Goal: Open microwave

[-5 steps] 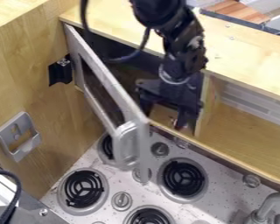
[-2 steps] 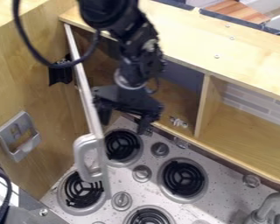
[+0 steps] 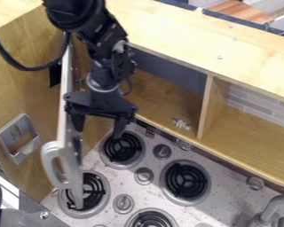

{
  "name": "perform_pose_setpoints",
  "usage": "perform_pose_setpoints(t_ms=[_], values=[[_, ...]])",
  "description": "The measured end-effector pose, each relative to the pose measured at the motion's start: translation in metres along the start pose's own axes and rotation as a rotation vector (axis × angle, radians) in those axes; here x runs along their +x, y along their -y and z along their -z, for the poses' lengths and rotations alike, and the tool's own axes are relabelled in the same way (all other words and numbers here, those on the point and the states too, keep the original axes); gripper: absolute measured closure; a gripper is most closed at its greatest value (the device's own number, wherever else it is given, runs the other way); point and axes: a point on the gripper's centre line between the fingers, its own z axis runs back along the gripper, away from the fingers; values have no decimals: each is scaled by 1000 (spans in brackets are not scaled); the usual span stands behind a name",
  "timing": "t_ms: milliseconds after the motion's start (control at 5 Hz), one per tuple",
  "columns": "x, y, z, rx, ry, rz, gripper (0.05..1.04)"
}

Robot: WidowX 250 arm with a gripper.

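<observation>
Microwave door [image 3: 63, 119] stands wide open near the wooden wall [image 3: 20, 66], its low end over part of 1 burner [image 3: 96, 190] (the handle [image 3: 47, 157] is big and gray). The gripper [image 3: 99, 131] hangs by the door's inner side, 2 fingers spread wide, holding nothing.

Microwave door [image 3: 65, 97], one: swung wider, toward the wooden side wall [image 3: 17, 91]. Handle [image 3: 48, 162], one: carried along with it. My gripper [image 3: 99, 126], one: moved the same way, from the cabinet opening. Burner [image 3: 122, 147] nearest the cabinet, one: came out from behind the door.
</observation>
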Motion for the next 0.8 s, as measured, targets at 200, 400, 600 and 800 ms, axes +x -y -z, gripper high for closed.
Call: perform_pose_setpoints(t_ms=[200,400,600,800], values=[[3,-14,3,12,-5,-41,85],[5,-27,5,22,-10,-82,85],[6,-35,6,29,-7,-100,85],[7,-40,6,37,-5,-106,85]])
